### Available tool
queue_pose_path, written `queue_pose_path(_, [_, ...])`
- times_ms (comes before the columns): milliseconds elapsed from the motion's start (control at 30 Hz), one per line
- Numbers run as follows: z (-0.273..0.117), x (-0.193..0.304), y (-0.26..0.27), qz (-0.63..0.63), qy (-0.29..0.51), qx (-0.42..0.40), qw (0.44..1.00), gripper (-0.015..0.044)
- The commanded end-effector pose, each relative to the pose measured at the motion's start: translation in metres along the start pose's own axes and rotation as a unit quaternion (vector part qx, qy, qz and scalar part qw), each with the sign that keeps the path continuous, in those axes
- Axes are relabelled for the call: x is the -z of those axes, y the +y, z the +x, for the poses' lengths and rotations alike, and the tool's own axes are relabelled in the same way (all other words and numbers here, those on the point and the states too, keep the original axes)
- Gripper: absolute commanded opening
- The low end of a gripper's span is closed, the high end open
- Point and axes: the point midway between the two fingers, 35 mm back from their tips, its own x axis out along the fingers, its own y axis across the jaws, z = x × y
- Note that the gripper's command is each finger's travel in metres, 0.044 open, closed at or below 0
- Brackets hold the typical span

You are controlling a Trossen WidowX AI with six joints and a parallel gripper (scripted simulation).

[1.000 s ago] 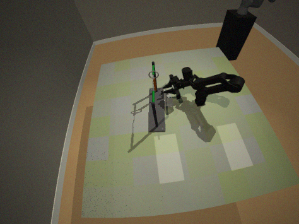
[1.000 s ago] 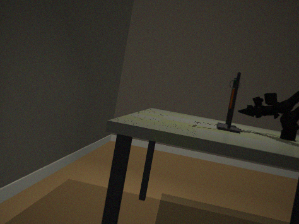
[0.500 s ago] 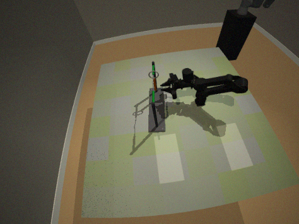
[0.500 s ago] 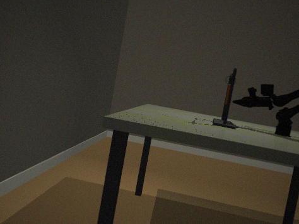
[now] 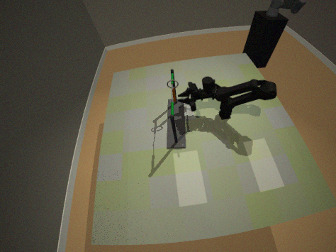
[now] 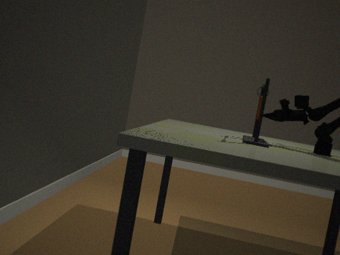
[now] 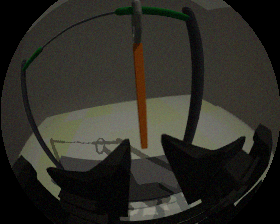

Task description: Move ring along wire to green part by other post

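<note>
Nearing the handle, jaws parted

Pointing at the orange handle (image 5: 174,95) (image 6: 259,108) (image 7: 141,95), the jaws (image 5: 178,98) (image 6: 264,116) stand partly open with nothing between them. In the wrist view their tips sit at lower centre, one either side of the handle's lower end as seen, and short of it.

The ring (image 5: 172,84) (image 6: 261,91) (image 7: 137,22) hangs at the top centre of the wrist view, on the green part (image 7: 160,13) next to the right-hand post (image 5: 173,75) (image 6: 266,90) (image 7: 197,75). The handle hangs down from it. The thin grey part (image 7: 75,26) runs left to the other green part (image 5: 172,108) (image 7: 33,58), by the left-hand post (image 5: 174,129) (image 7: 31,112). The base (image 5: 176,145) (image 6: 255,141) (image 7: 150,186) rests on the bench (image 5: 138,195) (image 6: 215,154) (image 7: 220,117).
</note>
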Motion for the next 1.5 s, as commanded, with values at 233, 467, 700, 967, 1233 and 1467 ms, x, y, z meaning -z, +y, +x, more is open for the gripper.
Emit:
queue_pose_path(233, [0.016, -0.003, -0.002, 0.003, -0.001, 0.002, 1.000, 0.0160])
queue_pose_path(467, [0.027, -0.003, -0.002, 0.003, -0.001, 0.002, 1.000, 0.0160])
queue_pose_path(700, [0.037, -0.002, -0.001, 0.003, -0.002, 0.002, 1.000, 0.0160])
queue_pose_path(967, [0.050, 0.000, -0.001, 0.003, -0.003, 0.002, 1.000, 0.0160])
queue_pose_path(1233, [0.061, 0.003, 0.001, 0.003, -0.003, 0.002, 1.000, 0.0160])
queue_pose_path(1467, [0.061, 0.003, 0.001, 0.003, -0.003, 0.002, 1.000, 0.0160])
